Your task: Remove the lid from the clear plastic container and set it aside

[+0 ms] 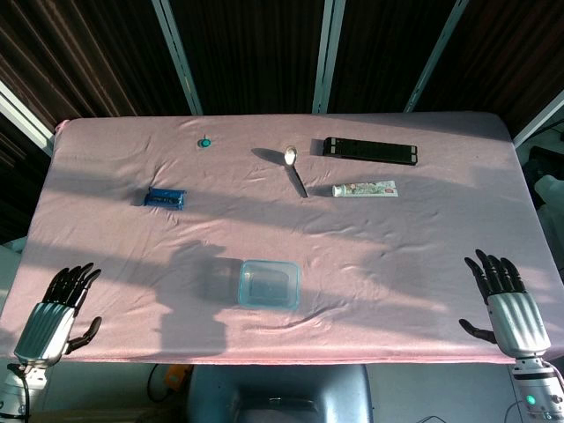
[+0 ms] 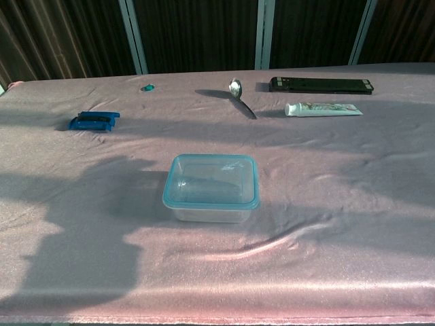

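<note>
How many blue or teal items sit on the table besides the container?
2: a blue clip-like object at the left of the table, and a small teal cap behind it near the far edge. None seem hidden.

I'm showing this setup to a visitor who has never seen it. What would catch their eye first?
Probably the clear plastic container with its blue-rimmed lid still on, alone near the front middle of the pink tablecloth. Next, the two robot hands at the near corners, left hand and right hand, both open and holding nothing. Further back lie a spoon and a toothpaste tube.
</note>
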Robot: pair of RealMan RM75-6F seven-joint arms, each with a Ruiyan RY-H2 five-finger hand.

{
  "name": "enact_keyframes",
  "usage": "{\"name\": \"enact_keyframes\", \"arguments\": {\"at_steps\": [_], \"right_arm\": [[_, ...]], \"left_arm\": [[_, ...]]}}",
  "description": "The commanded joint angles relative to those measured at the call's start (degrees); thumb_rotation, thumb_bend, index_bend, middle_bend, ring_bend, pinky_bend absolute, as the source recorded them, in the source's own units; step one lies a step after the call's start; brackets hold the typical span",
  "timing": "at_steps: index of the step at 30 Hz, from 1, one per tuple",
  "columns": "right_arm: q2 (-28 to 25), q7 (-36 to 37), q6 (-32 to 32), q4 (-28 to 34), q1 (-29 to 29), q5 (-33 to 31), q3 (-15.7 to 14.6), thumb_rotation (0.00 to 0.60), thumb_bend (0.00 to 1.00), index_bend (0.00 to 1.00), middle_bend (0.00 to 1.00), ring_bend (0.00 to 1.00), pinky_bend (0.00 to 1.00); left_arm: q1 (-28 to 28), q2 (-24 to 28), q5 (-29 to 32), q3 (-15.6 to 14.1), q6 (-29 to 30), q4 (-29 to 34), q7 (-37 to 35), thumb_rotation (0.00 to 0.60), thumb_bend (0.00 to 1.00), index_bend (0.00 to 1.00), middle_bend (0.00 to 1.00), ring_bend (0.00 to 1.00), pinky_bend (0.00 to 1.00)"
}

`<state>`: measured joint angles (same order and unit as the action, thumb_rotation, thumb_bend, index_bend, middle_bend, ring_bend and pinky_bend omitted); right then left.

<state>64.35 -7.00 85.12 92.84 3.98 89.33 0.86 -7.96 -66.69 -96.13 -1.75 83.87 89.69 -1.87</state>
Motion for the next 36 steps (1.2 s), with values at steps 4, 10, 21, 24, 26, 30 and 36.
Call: {"name": "enact_keyframes", "arguments": {"at_steps": [4, 10, 21, 24, 26, 30, 36], "right_arm": [[-1.2, 2.0, 1.5, 0.2, -0.9, 1.4, -0.7, 0.600, 0.18, 0.00, 0.00, 0.00, 0.00], [-1.7, 3.6, 3.5, -0.2, -1.7, 3.1, -1.0, 0.600, 0.18, 0.00, 0.00, 0.00, 0.00], [-1.1, 2.6, 1.9, 0.1, -1.0, 4.8, -1.8, 0.600, 0.18, 0.00, 0.00, 0.00, 0.00], [-1.3, 2.6, 1.5, 0.3, -0.9, 5.1, -2.1, 0.600, 0.18, 0.00, 0.00, 0.00, 0.00], [-1.4, 2.8, 1.3, 0.3, -0.9, 5.1, -2.2, 0.600, 0.18, 0.00, 0.00, 0.00, 0.00], [-1.7, 3.4, 1.0, 0.3, -0.8, 4.5, -2.0, 0.600, 0.18, 0.00, 0.00, 0.00, 0.00], [-1.9, 3.5, 0.4, 0.4, -0.7, 4.2, -1.9, 0.600, 0.18, 0.00, 0.00, 0.00, 0.00]], "left_arm": [[-1.7, -0.2, -0.8, -1.3, -3.5, 2.0, 2.6, 0.600, 0.35, 0.00, 0.00, 0.00, 0.00], [-4.0, -0.2, -3.2, -1.5, -4.9, 3.7, 1.0, 0.600, 0.35, 0.00, 0.00, 0.00, 0.00], [-15.7, -8.0, -8.0, 0.9, -16.3, 6.0, -0.9, 0.600, 0.30, 0.00, 0.00, 0.00, 0.00], [-18.8, -11.4, -5.3, 2.0, -22.0, 5.6, 1.5, 0.600, 0.30, 0.00, 0.00, 0.00, 0.00], [-20.6, -13.9, -3.0, 3.0, -25.3, 4.8, 3.2, 0.600, 0.29, 0.00, 0.00, 0.00, 0.00], [-23.4, -19.0, 0.8, 4.3, -29.7, 2.5, 4.8, 0.600, 0.29, 0.00, 0.00, 0.00, 0.00], [-26.5, -25.6, 3.6, 6.9, -30.9, -2.2, 6.6, 0.600, 0.30, 0.00, 0.00, 0.00, 0.00]]}}
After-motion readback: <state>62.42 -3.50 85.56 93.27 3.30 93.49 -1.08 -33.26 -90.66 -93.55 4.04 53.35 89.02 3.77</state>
